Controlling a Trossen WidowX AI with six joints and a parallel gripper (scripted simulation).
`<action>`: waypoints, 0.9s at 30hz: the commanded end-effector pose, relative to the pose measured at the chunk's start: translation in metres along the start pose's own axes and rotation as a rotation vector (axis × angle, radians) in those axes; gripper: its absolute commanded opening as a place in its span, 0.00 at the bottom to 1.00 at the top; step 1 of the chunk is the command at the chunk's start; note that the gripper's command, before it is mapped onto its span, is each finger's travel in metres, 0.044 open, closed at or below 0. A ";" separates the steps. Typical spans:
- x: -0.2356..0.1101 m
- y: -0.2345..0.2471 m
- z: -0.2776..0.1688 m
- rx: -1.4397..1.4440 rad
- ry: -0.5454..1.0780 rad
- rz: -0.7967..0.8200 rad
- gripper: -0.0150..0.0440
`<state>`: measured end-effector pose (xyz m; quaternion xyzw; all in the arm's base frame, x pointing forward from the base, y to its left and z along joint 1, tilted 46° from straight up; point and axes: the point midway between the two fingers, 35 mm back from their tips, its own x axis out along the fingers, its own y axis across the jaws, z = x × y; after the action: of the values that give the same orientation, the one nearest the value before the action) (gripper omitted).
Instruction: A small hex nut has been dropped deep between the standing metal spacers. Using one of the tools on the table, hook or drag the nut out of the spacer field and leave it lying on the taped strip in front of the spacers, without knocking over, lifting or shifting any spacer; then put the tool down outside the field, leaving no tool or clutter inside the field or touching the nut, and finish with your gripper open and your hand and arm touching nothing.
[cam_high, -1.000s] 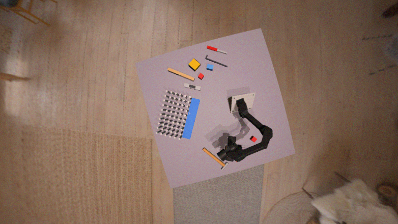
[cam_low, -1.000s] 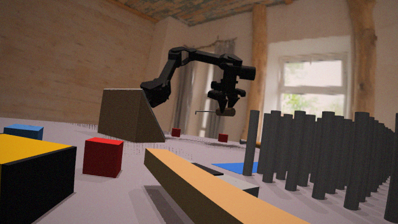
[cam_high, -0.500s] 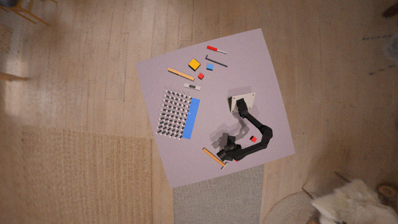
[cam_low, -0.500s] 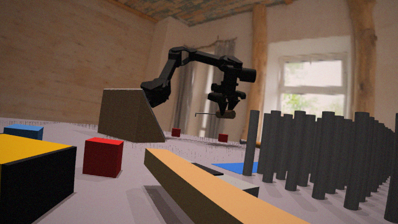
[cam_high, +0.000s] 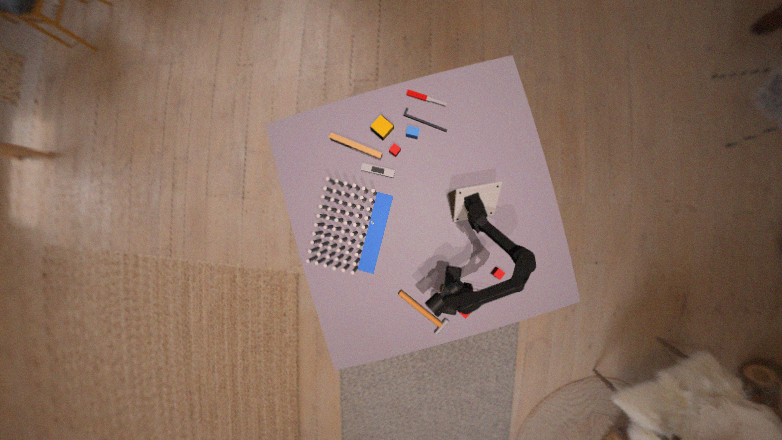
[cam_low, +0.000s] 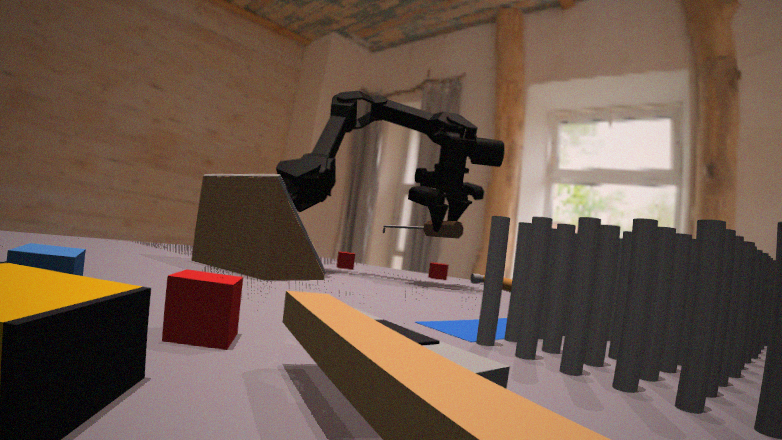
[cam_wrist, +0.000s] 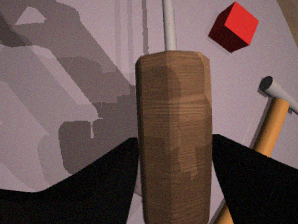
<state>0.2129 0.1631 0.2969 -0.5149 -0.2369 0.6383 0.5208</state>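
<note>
My gripper (cam_low: 444, 223) (cam_wrist: 174, 143) is shut on the wooden handle (cam_low: 452, 229) (cam_wrist: 172, 115) of a tool held level above the table. Its thin metal rod (cam_low: 404, 226) (cam_wrist: 170, 25) ends in a small downturned hook, seen in the exterior view. The gripper is well away from the spacers, on the hammer's side of the table. The metal spacers (cam_low: 587, 295) stand upright in rows. The blue taped strip (cam_high: 377, 240) (cam_low: 459, 328) lies along their front. A tiny pale thing, apparently the nut (cam_high: 372, 222), shows at the strip's spacer-side edge; its exact resting place is hard to tell.
A hammer (cam_high: 419, 309) (cam_wrist: 271, 125) and red cubes (cam_high: 498, 273) (cam_wrist: 234, 27) lie near the arm. Beyond the spacers' far end are a grey bar (cam_high: 387, 172), wooden stick (cam_high: 355, 146), yellow block (cam_high: 381, 126), blue block (cam_high: 412, 131), black hooked rod (cam_high: 426, 121) and red-handled tool (cam_high: 416, 95).
</note>
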 end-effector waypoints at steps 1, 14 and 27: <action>0.003 0.002 -0.001 0.006 -0.001 0.002 0.25; 0.011 0.004 -0.005 0.005 0.000 0.006 0.25; 0.018 0.006 -0.008 0.004 0.001 0.008 0.25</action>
<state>0.2187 0.1744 0.2839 -0.5170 -0.2353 0.6395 0.5181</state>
